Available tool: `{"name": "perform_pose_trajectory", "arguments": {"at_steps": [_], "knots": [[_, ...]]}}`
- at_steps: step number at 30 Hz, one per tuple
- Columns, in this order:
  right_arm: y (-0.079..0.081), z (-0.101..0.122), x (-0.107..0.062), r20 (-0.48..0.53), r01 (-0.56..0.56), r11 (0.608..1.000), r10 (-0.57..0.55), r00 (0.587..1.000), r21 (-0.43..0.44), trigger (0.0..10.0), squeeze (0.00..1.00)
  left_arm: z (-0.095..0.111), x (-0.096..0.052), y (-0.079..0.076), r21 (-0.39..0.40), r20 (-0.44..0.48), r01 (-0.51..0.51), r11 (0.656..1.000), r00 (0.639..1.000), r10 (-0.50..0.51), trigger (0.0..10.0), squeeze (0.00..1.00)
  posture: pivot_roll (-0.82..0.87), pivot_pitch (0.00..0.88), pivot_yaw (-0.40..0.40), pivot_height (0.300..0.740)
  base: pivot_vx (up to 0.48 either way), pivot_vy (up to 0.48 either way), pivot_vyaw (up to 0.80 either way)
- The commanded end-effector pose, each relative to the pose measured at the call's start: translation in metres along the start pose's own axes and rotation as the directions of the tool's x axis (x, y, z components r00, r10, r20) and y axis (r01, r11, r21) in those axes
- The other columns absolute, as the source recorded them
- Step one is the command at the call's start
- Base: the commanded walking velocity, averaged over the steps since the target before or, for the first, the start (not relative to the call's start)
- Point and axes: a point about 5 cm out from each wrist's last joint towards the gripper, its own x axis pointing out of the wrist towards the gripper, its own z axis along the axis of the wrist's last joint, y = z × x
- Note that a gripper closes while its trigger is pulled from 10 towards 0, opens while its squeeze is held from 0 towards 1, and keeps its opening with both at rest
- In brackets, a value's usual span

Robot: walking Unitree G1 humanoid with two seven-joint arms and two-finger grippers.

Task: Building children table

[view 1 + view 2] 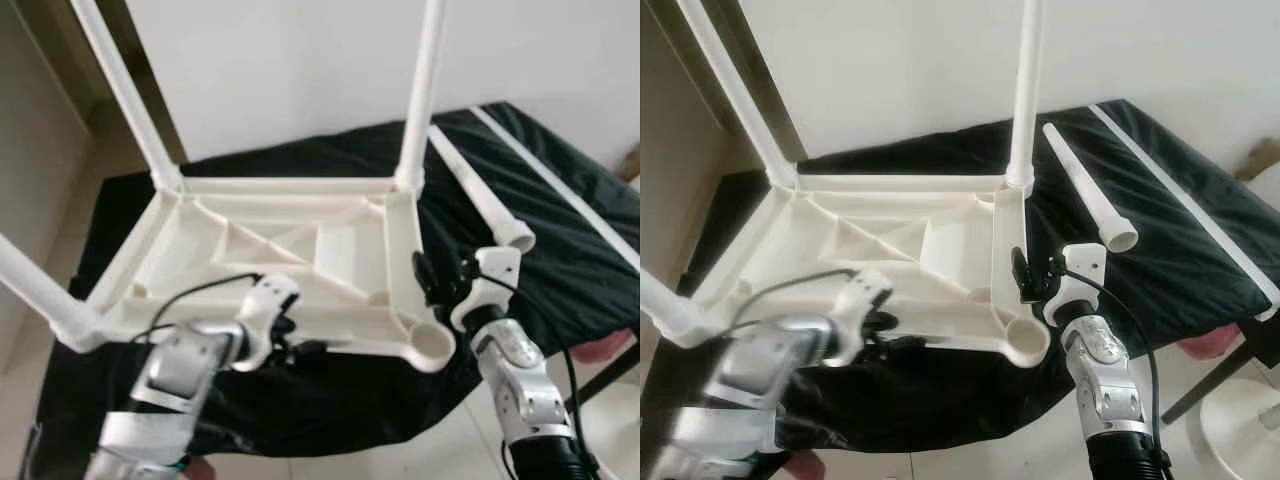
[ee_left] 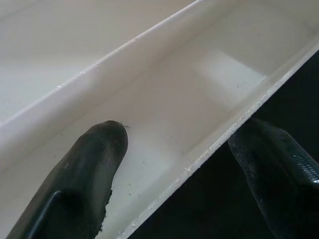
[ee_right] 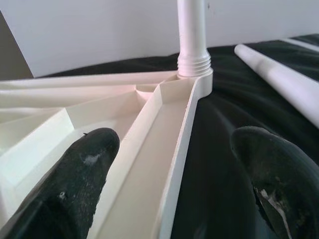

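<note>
1. Your left gripper (image 2: pixel 174 164) is spread wide, one finger (image 2: pixel 79 184) inside the channel of the tabletop's near edge rail, the other outside over the black cloth (image 2: pixel 219 209). The rail's outer wall runs between them, and you can't tell whether either finger presses on it.
2. Your right gripper (image 3: pixel 169 189) is just as wide apart, straddling the right-hand side rail: one finger (image 3: pixel 65 189) over the ribbed inside, the other (image 3: pixel 279 184) out over the cloth. Nothing is clamped there.
3. Straight ahead of that right gripper, along the rail, a white leg (image 3: pixel 192 35) stands screwed upright into the far corner socket.
4. Between your two grippers sits the open corner socket (image 1: pixel 432 345), round and with no leg in it.
5. The upturned white tabletop (image 1: pixel 300 250) lies on the black cloth, ribs showing, with legs also rising from the far-left corner (image 1: pixel 125 90) and the near-left corner (image 1: pixel 35 285).
6. Beyond your right gripper, a loose leg (image 1: pixel 480 195) lies flat on the cloth, just beside the tabletop's right edge.
7. Further right, a thin white rail (image 1: pixel 560 185) crosses the cloth diagonally.
</note>
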Motion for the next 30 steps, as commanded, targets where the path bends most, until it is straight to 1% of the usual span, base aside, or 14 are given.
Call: {"name": "perform_pose_trajectory", "arguments": {"at_steps": [1, 7, 13, 15, 16, 19, 20, 21, 22, 23, 24, 26, 27, 30], "knots": [[0.000, 0.000, 0.004, -0.001, 0.005, 1.000, -0.005, 1.000, -0.002, 10.0, 0.00, -0.026, 0.007, 0.017, -0.092, -0.093, -0.245, 0.965, 0.967, 0.237, 10.0, 0.00, -0.04, 0.027, 0.049, 0.740, 0.000, 0.000, 0.00], [-0.002, 0.003, 0.007, 0.011, 0.010, 1.000, -0.010, 1.000, -0.002, 10.0, 0.00, -0.025, 0.005, 0.025, -0.124, -0.077, -0.358, 0.926, 0.933, 0.350, 10.0, 0.00, -0.04, 0.026, 0.045, 0.740, 0.000, 0.000, 0.00], [-0.005, 0.004, 0.009, 0.016, 0.023, 1.000, -0.023, 1.000, -0.007, 10.0, 0.00, -0.017, 0.000, 0.029, -0.078, -0.048, -0.434, 0.897, 0.901, 0.432, 10.0, 0.00, -0.04, 0.028, 0.046, 0.740, 0.000, 0.000, 0.00], [-0.009, 0.005, 0.009, 0.026, 0.050, 0.999, -0.050, 0.998, -0.013, 10.0, 0.00, -0.006, 0.002, 0.022, -0.038, 0.012, -0.390, 0.920, 0.920, 0.391, 10.0, 0.00, -0.05, 0.029, 0.048, 0.740, 0.000, 0.000, 0.00], [-0.012, 0.006, 0.009, 0.036, 0.076, 0.997, -0.075, 0.997, -0.015, 10.0, 0.00, 0.002, 0.003, 0.014, -0.026, 0.060, -0.324, 0.946, 0.944, 0.325, 10.0, 0.00, -0.05, 0.031, 0.051, 0.740, 0.000, 0.000, 0.00], [-0.020, 0.010, 0.009, 0.058, 0.136, 0.991, -0.135, 0.989, -0.014, 10.0, 0.00, 0.017, 0.003, -0.003, 0.012, 0.155, -0.182, 0.983, 0.972, 0.178, 10.0, 0.00, -0.05, 0.031, 0.053, 0.740, 0.000, 0.000, 0.00], [-0.020, 0.010, 0.009, 0.058, 0.136, 0.991, -0.135, 0.989, -0.014, 10.0, 0.00, 0.017, 0.003, -0.003, 0.012, 0.155, -0.182, 0.983, 0.972, 0.178, 10.0, 0.00, -0.05, 0.031, 0.053, 0.740, 0.000, 0.000, 0.00], [-0.029, 0.013, 0.009, 0.076, 0.198, 0.980, -0.196, 0.978, -0.010, 10.0, 0.00, 0.028, 0.000, -0.016, 0.082, 0.239, -0.076, 0.994, 0.969, 0.054, 10.0, 0.00, -0.06, 0.030, 0.055, 0.740, 0.000, 0.000, 0.00], [-0.029, 0.013, 0.009, 0.076, 0.198, 0.980, -0.196, 0.978, -0.010, 10.0, 0.00, 0.028, 0.000, -0.016, 0.082, 0.239, -0.076, 0.994, 0.969, 0.054, 10.0, 0.00, -0.06, 0.030, 0.055, 0.740, 0.000, 0.000, 0.00], [-0.034, 0.015, 0.009, 0.085, 0.232, 0.973, -0.230, 0.969, -0.010, 10.0, 0.00, 0.032, -0.003, -0.023, 0.128, 0.276, -0.032, 0.991, 0.961, -0.005, 10.0, 0.00, -0.06, 0.029, 0.055, 0.740, 0.000, 0.000, 0.00], [-0.034, 0.015, 0.009, 0.085, 0.232, 0.973, -0.230, 0.969, -0.010, 10.0, 0.00, 0.032, -0.003, -0.023, 0.128, 0.276, -0.032, 0.991, 0.961, -0.005, 10.0, 0.00, -0.06, 0.029, 0.055, 0.740, 0.000, 0.000, 0.00], [-0.046, 0.019, 0.008, 0.095, 0.296, 0.955, -0.294, 0.951, -0.012, 10.0, 0.00, 0.042, -0.008, -0.037, 0.216, 0.332, 0.076, 0.973, 0.932, -0.146, 10.0, 0.00, -0.06, 0.028, 0.053, 0.740, 0.000, 0.000, 0.00], [-0.046, 0.019, 0.008, 0.095, 0.296, 0.955, -0.294, 0.951, -0.012, 10.0, 0.00, 0.042, -0.008, -0.037, 0.216, 0.332, 0.076, 0.973, 0.932, -0.146, 10.0, 0.00, -0.06, 0.028, 0.053, 0.740, 0.000, 0.000, 0.00], [-0.062, 0.026, 0.009, 0.107, 0.368, 0.930, -0.364, 0.925, -0.023, 10.0, 0.00, 0.066, -0.016, -0.049, 0.264, 0.431, 0.176, 0.948, 0.858, -0.279, 10.0, 0.00, -0.07, 0.024, 0.055, 0.740, 0.000, 0.000, 0.00]]}}
